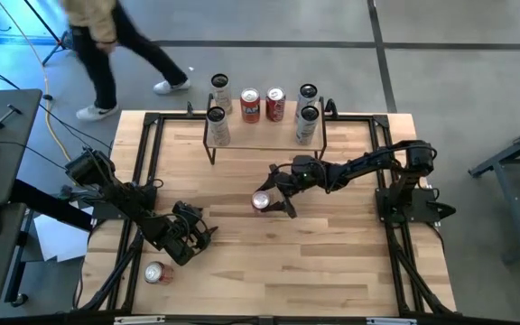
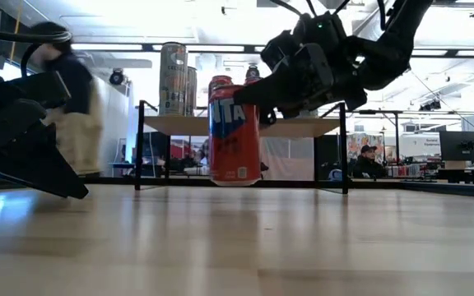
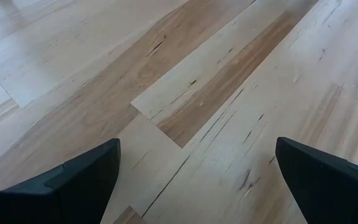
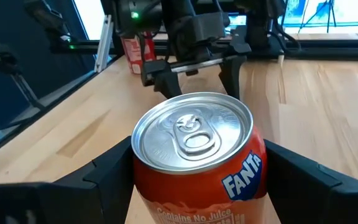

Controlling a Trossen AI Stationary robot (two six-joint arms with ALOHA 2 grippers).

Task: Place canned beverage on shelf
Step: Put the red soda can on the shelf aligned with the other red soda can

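Observation:
An orange Fanta can (image 4: 197, 155) stands upright between the fingers of my right gripper (image 1: 273, 199), which is shut on it over the middle of the table. In the low view the can (image 2: 234, 136) is in front of the shelf (image 2: 303, 126). The shelf (image 1: 264, 135) stands at the table's far edge and bears several silver and red cans. My left gripper (image 1: 194, 236) rests low at the near left, open, with only bare wood between its fingers (image 3: 86, 174). A second red can (image 1: 158, 273) lies on the table beside it. My right gripper pinches the can's upper side wall (image 4: 143, 177), just under the top rim, between its two fingers (image 4: 110, 171). The fingers come nearly level from the table's right side, slanting a little down. The can stays upright, and its base (image 2: 234, 182) seems just clear of the tabletop.
Black rails (image 1: 138, 171) frame the tabletop. A person (image 1: 106, 41) walks past beyond the far left corner. Open wood lies between the held can and the shelf's legs (image 2: 141, 148). The left arm (image 4: 179, 37) stands across the table from my right wrist.

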